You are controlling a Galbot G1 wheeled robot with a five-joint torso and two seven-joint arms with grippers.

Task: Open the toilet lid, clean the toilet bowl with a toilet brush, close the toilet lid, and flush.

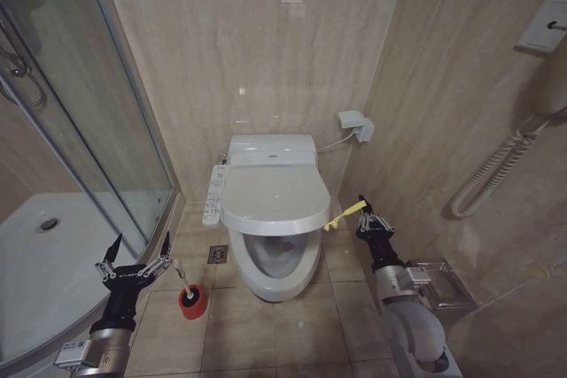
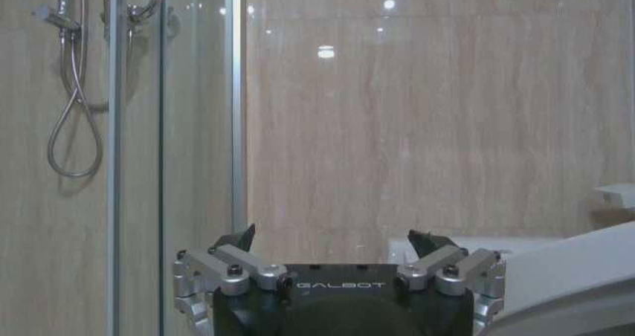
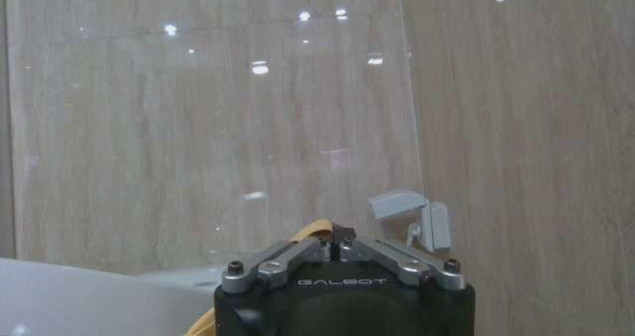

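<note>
Right gripper (image 1: pixel 362 210) is clamped on the yellow cord (image 1: pixel 342 216) of the partly raised lid (image 1: pixel 275 200), which hides the bowl (image 1: pixel 282 273) rear. Left gripper (image 1: pixel 137 250) is spread wide near the brush (image 1: pixel 190 295).

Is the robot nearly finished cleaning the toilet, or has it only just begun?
Only just begun. Nothing looks done: the glossy white oval toilet lid is only partly raised over the white ceramic toilet bowl. In hand: the right gripper is shut on the yellow cord loop at the lid's edge. The left gripper hangs open near the white-handled toilet brush in its red holder. Left: lifting, scrubbing, closing, flushing.
</note>
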